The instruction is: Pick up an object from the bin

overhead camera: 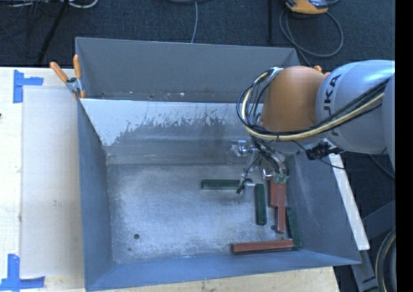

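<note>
Green stick [218,185]: flat on bin [161,77] floor, right end just beside tool [247,181]
Tool: width cannot be told

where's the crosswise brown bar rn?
Camera view, lower right: the crosswise brown bar lies along the bin's front wall, just below an upright green bar and a second brown bar.
</note>
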